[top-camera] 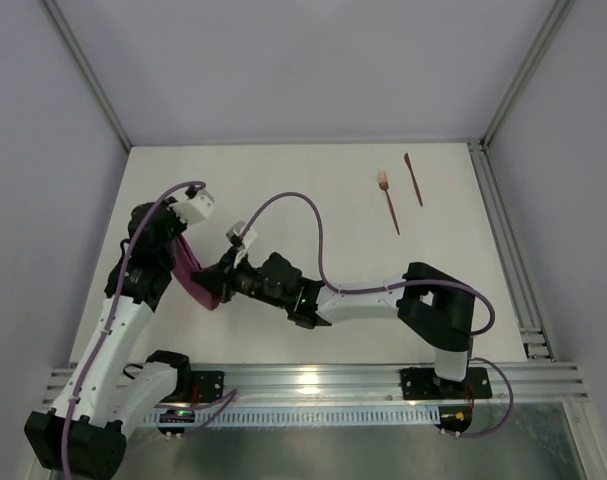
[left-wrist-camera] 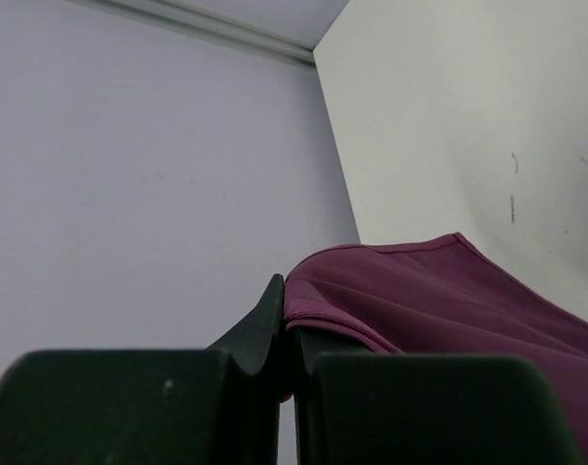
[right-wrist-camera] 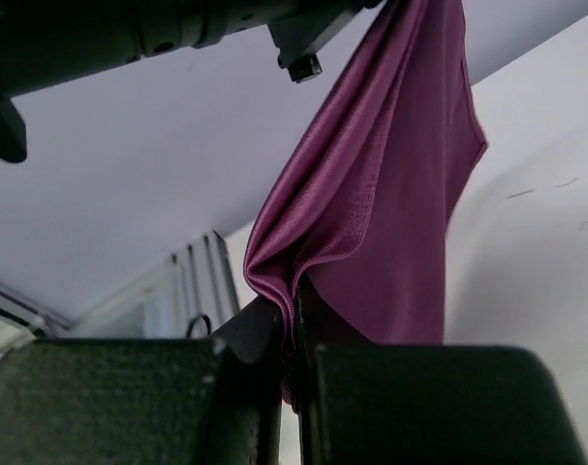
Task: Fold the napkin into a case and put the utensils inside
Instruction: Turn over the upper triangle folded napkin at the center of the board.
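**A:** How are the arms posed?

**B:** The left arm (top-camera: pixel 113 330) is raised from its base and bent over the left part of the table (top-camera: pixel 283 180). The right arm (top-camera: pixel 383 300) is raised and stretched across towards it, so the two wrists are brought close together.

**A:** And the grippers?

**B:** The left gripper (left-wrist-camera: pixel 289 325) is pinched tight on a hemmed edge of the napkin (left-wrist-camera: pixel 439 300). The right gripper (right-wrist-camera: pixel 295 310) is clamped just as narrowly on a fold of the same cloth.

**A:** How is the napkin seen?

**B:** It is held up between the two grippers as a draped, creased magenta sheet. The fork (top-camera: pixel 390 200) and knife (top-camera: pixel 413 180) are laid near each other, not touching, far right on the table, well apart from the cloth.
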Robot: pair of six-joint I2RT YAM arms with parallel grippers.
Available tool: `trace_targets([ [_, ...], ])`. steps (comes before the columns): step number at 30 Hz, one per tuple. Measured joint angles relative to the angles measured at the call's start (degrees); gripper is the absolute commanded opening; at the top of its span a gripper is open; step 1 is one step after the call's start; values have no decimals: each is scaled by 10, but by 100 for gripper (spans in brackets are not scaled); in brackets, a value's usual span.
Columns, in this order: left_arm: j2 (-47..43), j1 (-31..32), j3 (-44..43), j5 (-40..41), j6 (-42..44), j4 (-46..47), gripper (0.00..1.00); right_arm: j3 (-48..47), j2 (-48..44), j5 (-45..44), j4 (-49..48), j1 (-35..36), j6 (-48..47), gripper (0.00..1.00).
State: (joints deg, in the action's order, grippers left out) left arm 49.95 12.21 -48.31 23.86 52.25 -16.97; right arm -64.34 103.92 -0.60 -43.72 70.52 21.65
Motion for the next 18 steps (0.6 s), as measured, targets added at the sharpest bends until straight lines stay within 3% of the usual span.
trace_targets([
  [8, 51, -16, 2, -57, 64, -15, 0, 37, 61, -72, -116, 6, 177, 4],
  [13, 182, -5, 3, -97, 68, -1, 0, 116, 49, -127, -123, -19, 234, 4],
  [18, 318, 60, -14, -97, 84, 42, 0, 220, 24, -148, -120, -75, 301, 4],
])
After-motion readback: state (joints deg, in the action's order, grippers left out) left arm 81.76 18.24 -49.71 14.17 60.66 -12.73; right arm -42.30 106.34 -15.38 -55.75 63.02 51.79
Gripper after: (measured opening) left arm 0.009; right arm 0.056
